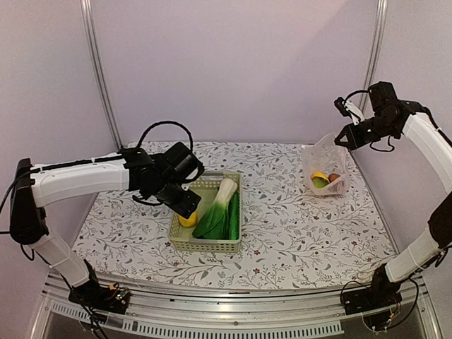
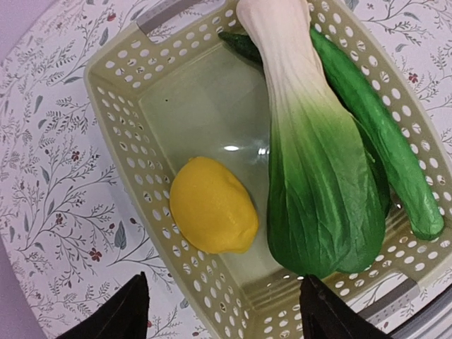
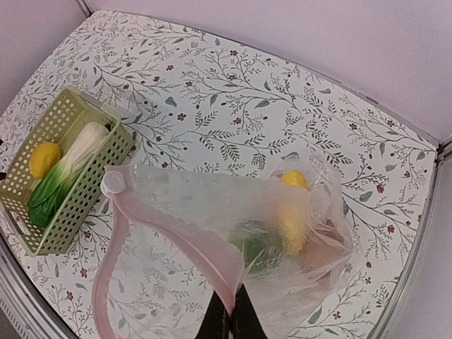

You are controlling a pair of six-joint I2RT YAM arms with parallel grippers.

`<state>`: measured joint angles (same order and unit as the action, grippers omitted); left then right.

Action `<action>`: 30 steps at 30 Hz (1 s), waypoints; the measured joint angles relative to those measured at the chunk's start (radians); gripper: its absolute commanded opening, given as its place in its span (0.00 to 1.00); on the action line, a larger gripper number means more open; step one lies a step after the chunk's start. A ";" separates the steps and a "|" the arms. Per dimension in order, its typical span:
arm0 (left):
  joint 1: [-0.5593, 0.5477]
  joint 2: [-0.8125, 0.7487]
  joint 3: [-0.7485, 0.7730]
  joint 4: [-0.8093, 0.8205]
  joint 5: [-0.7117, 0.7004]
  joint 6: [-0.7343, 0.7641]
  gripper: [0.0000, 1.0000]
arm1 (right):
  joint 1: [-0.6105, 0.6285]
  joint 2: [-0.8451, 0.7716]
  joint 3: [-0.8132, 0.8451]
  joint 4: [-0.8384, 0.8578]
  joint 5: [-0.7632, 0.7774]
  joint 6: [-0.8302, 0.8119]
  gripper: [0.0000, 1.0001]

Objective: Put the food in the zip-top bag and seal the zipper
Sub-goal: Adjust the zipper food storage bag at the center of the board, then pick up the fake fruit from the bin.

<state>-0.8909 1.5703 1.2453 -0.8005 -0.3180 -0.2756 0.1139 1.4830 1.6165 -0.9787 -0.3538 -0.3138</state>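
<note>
A yellow lemon [image 2: 212,206], a bok choy [image 2: 318,191] and a green cucumber [image 2: 395,155] lie in the pale green basket [image 2: 106,78]. My left gripper [image 2: 224,282] is open and empty, hovering over the basket's near end above the lemon [image 1: 187,220]. My right gripper [image 3: 234,311] is shut on the mouth edge of the zip-top bag [image 3: 212,205] and holds it up at the far right [image 1: 325,166]. The pinkish zipper [image 3: 176,226] gapes open, with a round slider [image 3: 111,182] at its end. A yellow fruit [image 3: 293,205], a green piece [image 3: 258,244] and a brown-orange piece [image 1: 334,178] sit inside the bag.
The basket [image 1: 205,246] stands mid-table on the floral cloth. Metal frame posts [image 1: 99,70] rise at the back corners before the pale walls. The table's front rail [image 1: 233,314] runs along the near edge.
</note>
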 measured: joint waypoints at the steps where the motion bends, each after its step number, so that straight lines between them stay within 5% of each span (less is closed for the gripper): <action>1: 0.002 0.002 0.000 -0.001 0.003 0.000 0.71 | 0.000 -0.007 -0.030 0.013 -0.010 -0.001 0.00; 11: 0.004 0.064 0.002 -0.010 0.027 -0.013 0.69 | 0.000 -0.028 -0.257 0.068 -0.121 0.004 0.00; 30: 0.037 0.141 0.071 -0.016 0.093 -0.005 0.71 | 0.000 -0.162 -0.300 0.088 -0.153 -0.006 0.00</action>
<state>-0.8536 1.7115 1.3159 -0.8169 -0.2253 -0.2806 0.1143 1.3212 1.3163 -0.8906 -0.5064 -0.3199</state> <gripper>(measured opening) 0.701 0.008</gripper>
